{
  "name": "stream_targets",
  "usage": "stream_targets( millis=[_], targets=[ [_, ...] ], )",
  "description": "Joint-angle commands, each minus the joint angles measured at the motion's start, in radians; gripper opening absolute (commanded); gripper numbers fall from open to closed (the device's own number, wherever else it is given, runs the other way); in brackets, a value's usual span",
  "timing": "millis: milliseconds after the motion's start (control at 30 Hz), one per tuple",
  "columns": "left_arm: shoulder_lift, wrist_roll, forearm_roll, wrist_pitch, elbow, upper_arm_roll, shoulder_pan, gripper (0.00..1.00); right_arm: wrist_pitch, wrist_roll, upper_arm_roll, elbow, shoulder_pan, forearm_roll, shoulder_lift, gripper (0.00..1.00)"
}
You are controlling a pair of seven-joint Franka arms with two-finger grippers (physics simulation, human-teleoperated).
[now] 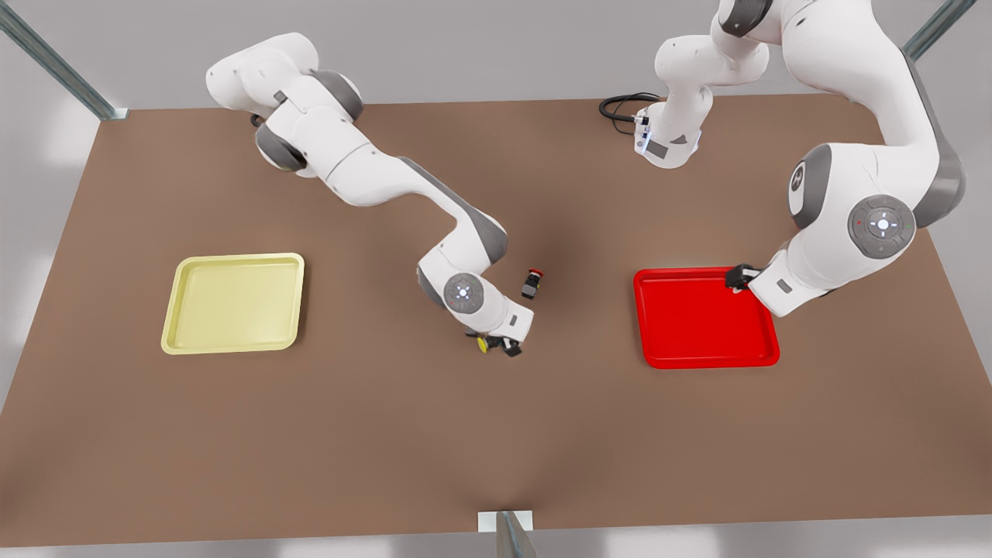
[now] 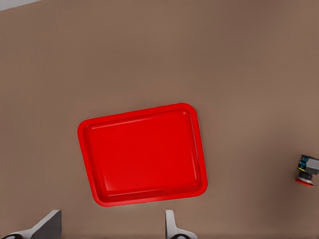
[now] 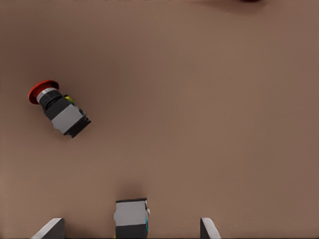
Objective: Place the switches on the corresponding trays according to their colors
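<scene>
The brown table [image 1: 496, 434] carries the yellow tray [image 1: 180, 310] at the front view's left and the red tray [image 1: 701, 360] at its right. My left gripper [image 1: 740, 280] hovers over the red tray's far corner, fingers spread and empty. My right gripper [image 1: 496, 342] hangs mid-table, fingers apart around the yellow switch [image 1: 483, 343]. The red switch [image 1: 532, 284] lies on its side nearby.

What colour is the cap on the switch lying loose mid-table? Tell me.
Red. The switch lies on its side, cap clearest in the right wrist view.
</scene>
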Motion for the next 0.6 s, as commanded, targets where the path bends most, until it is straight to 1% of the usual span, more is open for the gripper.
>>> stream_targets(
  millis=[0,33,67,100,167,200,300,400,567],
  targets=[
    [0.000,0.000,-0.005,0.000,0.000,0.000,0.000,1.00,0.000,0.007,-0.005,0.000,0.003,0.000,0.001,1.00],
    [0.000,0.000,-0.005,0.000,0.000,0.000,0.000,1.00,-0.019,0.047,-0.023,0.021,0.018,0.000,0.021,1.00],
    [0.000,0.000,-0.005,0.000,0.000,0.000,0.000,1.00,-0.093,0.085,-0.044,0.119,0.055,0.000,0.071,1.00],
    [0.001,0.000,-0.005,0.000,0.000,0.000,0.000,1.00,-0.108,0.095,-0.074,0.169,0.075,0.000,0.096,1.00],
    [0.003,0.000,-0.005,0.000,0.000,0.000,0.000,1.00,-0.109,0.095,-0.097,0.169,0.081,-0.012,0.108,1.00],
    [0.003,0.000,-0.005,0.002,0.000,0.002,0.002,1.00,-0.114,0.087,-0.129,0.167,0.084,-0.018,0.107,1.00],
    [0.003,0.000,-0.005,0.002,-0.002,0.002,0.002,1.00,-0.128,0.089,-0.141,0.166,0.092,-0.061,0.108,1.00],
    [0.009,0.000,-0.005,0.002,0.000,0.002,0.002,1.00,-0.112,0.093,-0.164,0.175,0.123,-0.061,0.160,1.00],
    [0.012,0.000,-0.005,0.003,0.000,0.002,0.002,1.00,-0.112,0.092,-0.164,0.170,0.149,-0.061,0.159,1.00]
  ],
)
